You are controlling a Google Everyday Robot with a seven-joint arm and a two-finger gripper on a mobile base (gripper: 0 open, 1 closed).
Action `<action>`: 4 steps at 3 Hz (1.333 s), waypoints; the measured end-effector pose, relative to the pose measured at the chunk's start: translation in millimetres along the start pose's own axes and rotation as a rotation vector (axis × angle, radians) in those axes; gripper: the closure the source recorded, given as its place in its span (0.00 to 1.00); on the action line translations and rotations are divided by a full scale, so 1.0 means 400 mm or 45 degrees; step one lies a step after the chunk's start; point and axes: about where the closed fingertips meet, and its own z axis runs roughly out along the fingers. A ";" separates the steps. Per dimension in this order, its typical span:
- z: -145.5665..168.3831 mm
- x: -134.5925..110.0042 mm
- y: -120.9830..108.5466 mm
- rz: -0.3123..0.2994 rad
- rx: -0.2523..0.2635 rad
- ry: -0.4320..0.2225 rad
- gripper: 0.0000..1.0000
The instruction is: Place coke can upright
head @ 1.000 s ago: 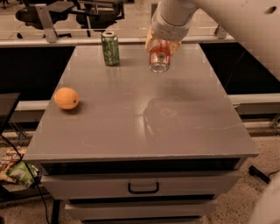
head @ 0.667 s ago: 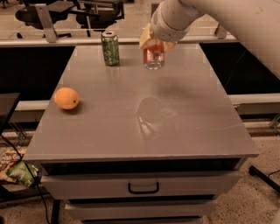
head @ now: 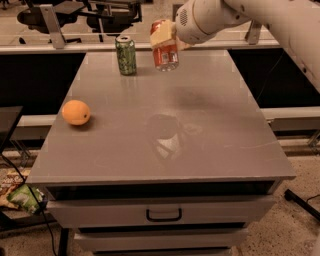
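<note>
The coke can (head: 166, 54) is red with a silver bottom end and is held tilted in the air above the far part of the grey table (head: 200, 125). My gripper (head: 164, 36) comes in from the upper right and is shut on the can's upper half, with a pale fingertip (head: 161, 35) across its side. The can's bottom hangs well above the tabletop, to the right of a green can (head: 126, 55).
The green can stands upright at the table's far left. An orange (head: 76, 112) lies near the left edge. A drawer with a black handle (head: 163, 216) is under the tabletop. Office chairs (head: 55, 12) stand behind the table.
My gripper has carried the coke can leftward, closer to the green can, and turned it nearer to upright. The green can and the orange have not moved.
</note>
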 end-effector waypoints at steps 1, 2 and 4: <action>-0.002 0.003 -0.010 -0.149 0.074 0.054 1.00; -0.006 -0.004 -0.010 -0.233 0.097 0.125 1.00; -0.008 -0.013 -0.002 -0.223 0.130 0.257 1.00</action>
